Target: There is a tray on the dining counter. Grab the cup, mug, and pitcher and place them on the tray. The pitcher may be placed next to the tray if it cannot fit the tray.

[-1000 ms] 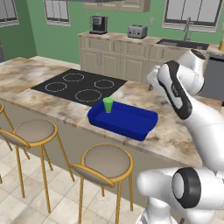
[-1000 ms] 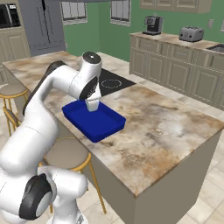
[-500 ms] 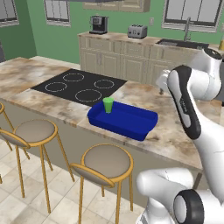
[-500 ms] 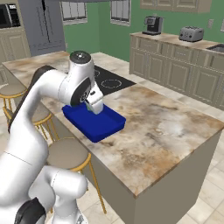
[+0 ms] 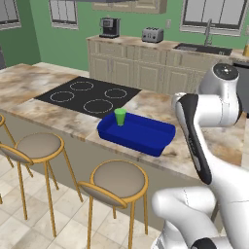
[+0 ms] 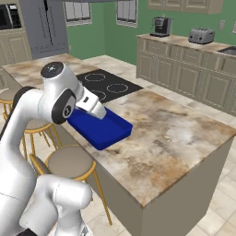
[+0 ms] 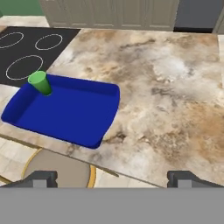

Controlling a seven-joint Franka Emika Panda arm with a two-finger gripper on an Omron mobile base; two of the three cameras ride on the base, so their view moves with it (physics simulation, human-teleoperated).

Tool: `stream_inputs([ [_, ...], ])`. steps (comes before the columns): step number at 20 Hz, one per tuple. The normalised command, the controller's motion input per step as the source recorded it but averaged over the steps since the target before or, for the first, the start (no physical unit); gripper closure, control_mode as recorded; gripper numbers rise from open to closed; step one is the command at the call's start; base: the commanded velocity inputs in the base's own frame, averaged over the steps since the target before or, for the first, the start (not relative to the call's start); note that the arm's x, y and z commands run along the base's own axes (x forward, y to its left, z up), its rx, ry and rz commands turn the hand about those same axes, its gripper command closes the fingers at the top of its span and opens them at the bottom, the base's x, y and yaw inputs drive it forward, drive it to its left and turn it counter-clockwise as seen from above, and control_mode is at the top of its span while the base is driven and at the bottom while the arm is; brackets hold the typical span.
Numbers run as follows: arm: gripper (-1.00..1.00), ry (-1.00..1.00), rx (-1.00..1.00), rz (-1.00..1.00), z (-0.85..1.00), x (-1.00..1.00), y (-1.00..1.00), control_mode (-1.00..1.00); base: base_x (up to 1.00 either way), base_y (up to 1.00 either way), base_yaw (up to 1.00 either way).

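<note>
The bright green cup stands upright in the left corner of the blue tray, which lies near the front edge of the dining counter. My gripper is open and empty, high above the counter's front edge and to the right of the tray, looking down at it. In the right base view my white hand hangs over the tray's far end. The mug and the pitcher are out of view.
A black cooktop is set into the counter beside the tray. Round stools stand along the counter's front. The wall counter behind holds a toaster, a coffee maker and a sink.
My hand has drawn back toward the counter's front edge, still open. The green cup stays standing in the tray.
</note>
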Motion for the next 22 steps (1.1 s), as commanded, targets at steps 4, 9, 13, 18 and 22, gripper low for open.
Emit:
stream_inputs([
  [4, -1.0, 0.02, -0.02, 0.1, 0.0, 0.0, -0.15, -1.0, 0.0, 0.0, 0.0],
  [9, -1.0, 0.01, 0.0, 0.0, 0.0, -0.02, -0.05, 1.0, -0.55, -0.57, 0.0],
  [13, -1.0, 0.0, 0.0, 0.0, 0.0, 0.0, 0.0, 1.0, -1.0, -0.93, 0.0],
  [18, -1.0, 0.0, 0.0, 0.0, 0.0, 0.0, 0.0, 1.0, -0.95, -1.0, -0.01],
  [22, -1.0, 0.0, 0.0, 0.0, 0.0, 0.0, 0.0, 1.0, -1.0, -0.97, -0.03],
])
